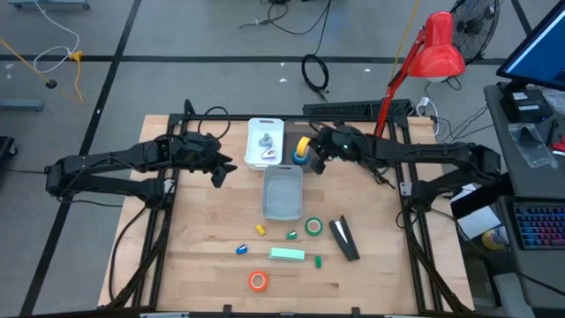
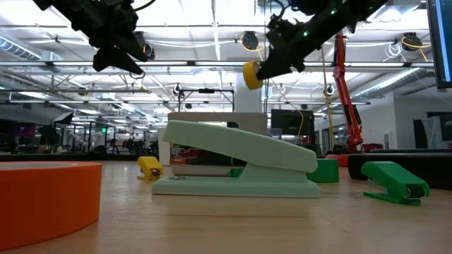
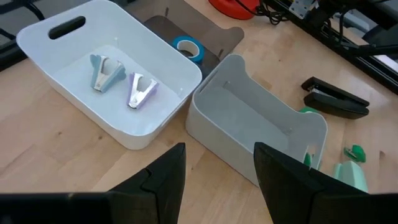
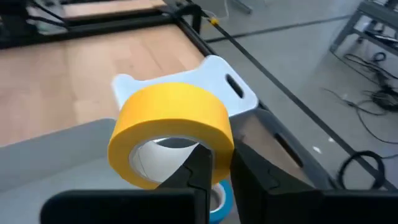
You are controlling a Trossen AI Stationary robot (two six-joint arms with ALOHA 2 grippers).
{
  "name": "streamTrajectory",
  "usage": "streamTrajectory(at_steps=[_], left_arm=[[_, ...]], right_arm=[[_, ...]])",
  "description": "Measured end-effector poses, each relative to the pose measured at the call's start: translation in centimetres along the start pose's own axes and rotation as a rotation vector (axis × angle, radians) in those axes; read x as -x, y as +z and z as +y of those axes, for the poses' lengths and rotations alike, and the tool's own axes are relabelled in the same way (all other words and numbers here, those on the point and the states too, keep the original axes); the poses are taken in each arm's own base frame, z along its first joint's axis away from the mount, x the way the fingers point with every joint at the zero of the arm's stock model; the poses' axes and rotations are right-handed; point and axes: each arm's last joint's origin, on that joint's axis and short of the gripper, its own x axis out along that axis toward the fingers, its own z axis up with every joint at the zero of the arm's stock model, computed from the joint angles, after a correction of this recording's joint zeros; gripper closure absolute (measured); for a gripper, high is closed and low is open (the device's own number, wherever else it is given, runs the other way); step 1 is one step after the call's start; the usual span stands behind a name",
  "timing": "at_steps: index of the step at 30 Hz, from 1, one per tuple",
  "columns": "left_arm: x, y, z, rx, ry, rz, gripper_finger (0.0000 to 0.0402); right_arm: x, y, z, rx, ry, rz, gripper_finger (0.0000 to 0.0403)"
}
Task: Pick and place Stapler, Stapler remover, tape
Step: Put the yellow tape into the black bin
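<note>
Where pinched: yellow tape, ring-shaped.

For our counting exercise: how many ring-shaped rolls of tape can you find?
4: yellow paper tape roll held in the right gripper jaws; blue roll in the dark bin; green roll beside the black stapler; orange roll at the near edge. Others may be hidden.

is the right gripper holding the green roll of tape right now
No, the right gripper is shut on a yellow tape roll, while the green tape roll lies on the table.
</note>
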Motion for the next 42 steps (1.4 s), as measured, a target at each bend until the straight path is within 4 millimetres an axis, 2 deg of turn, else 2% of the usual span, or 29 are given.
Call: streamTrajectory(at_steps=[6,15,22,27,36,42], left_arm=[[0.0,0.0,0.0,-0.002,0.002,-0.001,0.0211],[0.0,0.0,0.1,0.001,0.023,-0.011,0.0211],[0.0,0.1,0.1,0.003,0.033,-0.015,0.0211],[0.0,0.1,0.2,0.005,0.057,-0.026,0.0211],[0.0,0.1,0.2,0.023,0.063,-0.030,0.0211],[0.0,0.1,0.2,0.024,0.063,-0.030,0.0211]], right_arm=[[-2.7,0.0,-1.2,0.020,-0.051,0.046,0.0373],[-5.3,-1.6,-3.4,0.002,-0.114,0.140,0.0371],[-5.3,-0.4,-5.3,-0.039,-0.114,0.140,0.0373],[-5.6,-0.5,-6.6,-0.124,-0.066,0.143,0.0373],[-8.5,-2.7,-6.5,-0.147,-0.025,0.246,0.0369],[-9.9,-3.2,-6.3,-0.148,-0.001,0.272,0.0371]])
